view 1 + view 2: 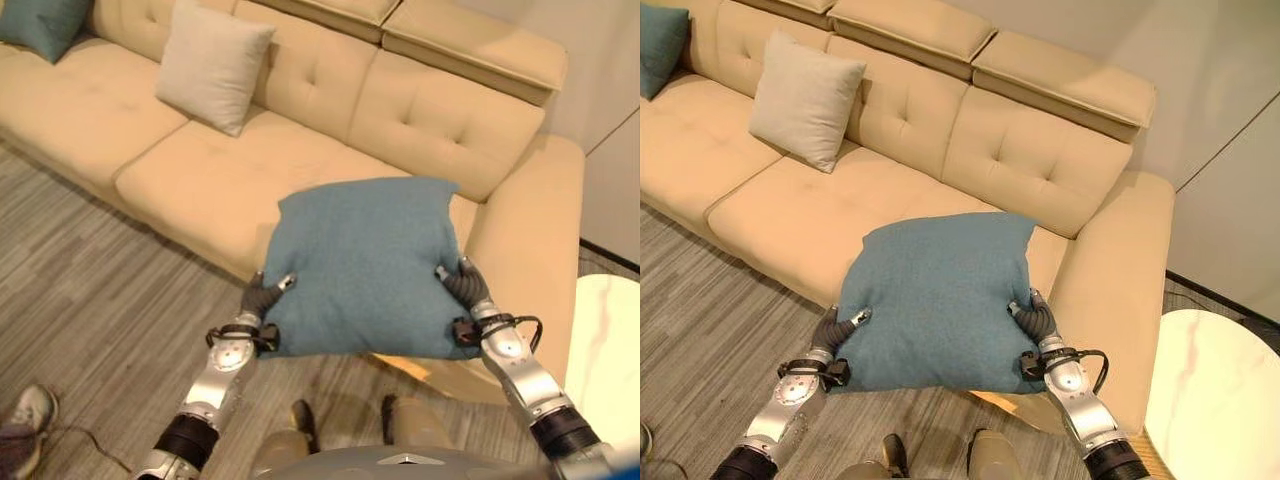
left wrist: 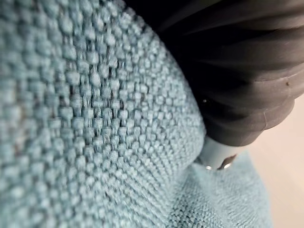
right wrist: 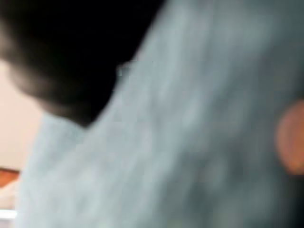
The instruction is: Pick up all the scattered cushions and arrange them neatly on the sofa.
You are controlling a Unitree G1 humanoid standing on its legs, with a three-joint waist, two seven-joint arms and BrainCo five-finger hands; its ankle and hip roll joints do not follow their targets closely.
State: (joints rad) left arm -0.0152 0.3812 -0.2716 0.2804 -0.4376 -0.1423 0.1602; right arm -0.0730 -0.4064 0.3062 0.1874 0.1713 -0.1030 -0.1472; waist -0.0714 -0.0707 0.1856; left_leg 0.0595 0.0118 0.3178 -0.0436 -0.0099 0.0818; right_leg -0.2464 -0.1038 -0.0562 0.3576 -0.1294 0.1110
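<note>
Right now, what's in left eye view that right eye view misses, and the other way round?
Left eye: a person's shoe on the floor at the lower left, and more of the teal cushion at the far end of the sofa.

Right eye: more of the white round table and the wall beside the sofa's armrest.

Both: the teal cushion held above the seat's front edge, left hand and right hand on its two sides, thumbs on its near face, the beige cushion leaning on the beige sofa, and the grey floor.
</note>
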